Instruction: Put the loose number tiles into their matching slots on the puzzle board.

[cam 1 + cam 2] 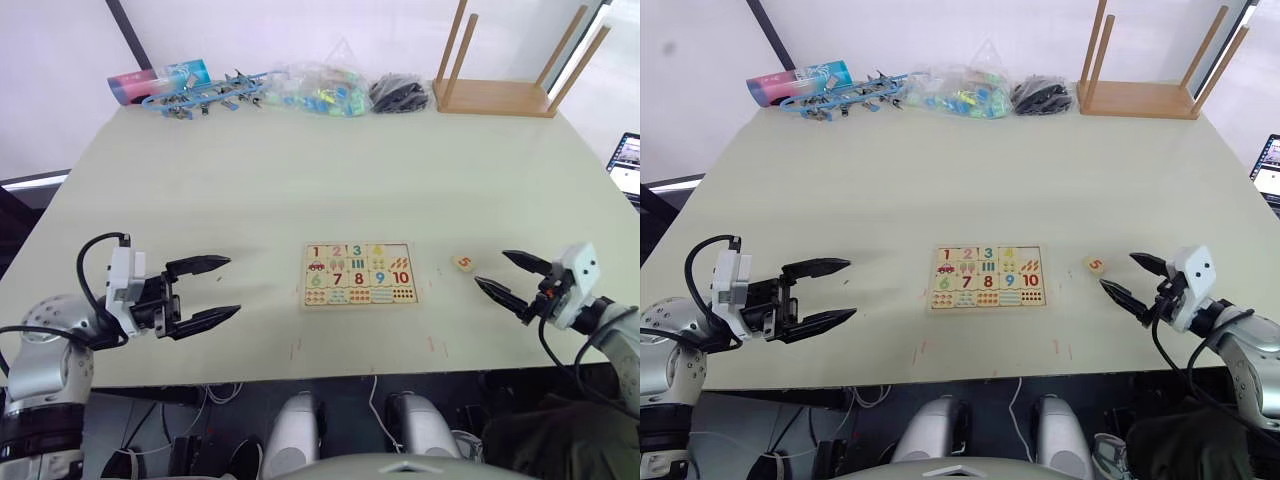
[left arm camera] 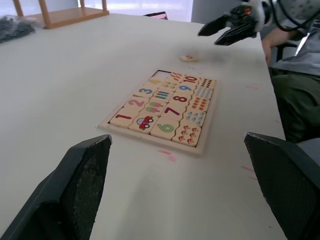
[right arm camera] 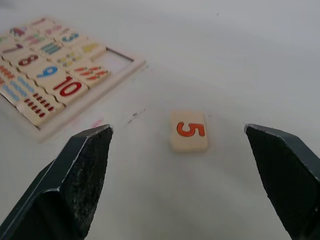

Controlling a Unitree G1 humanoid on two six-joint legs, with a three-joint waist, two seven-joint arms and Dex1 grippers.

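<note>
Bare table (image 1: pixel 250 190) around puzzle board (image 1: pixel 358 273), tile 5 (image 1: pixel 463 263) lying clear just ahead of right hand (image 1: pixel 510 275), clutter along far edge

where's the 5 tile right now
The 5 tile lies flat on the table, off the puzzle board on the robot's right, between the board's right edge and the open right pincer.

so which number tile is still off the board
The 5 tile, orange digit, lying alone on the table right of the puzzle board, in front of the open right gripper.
</note>
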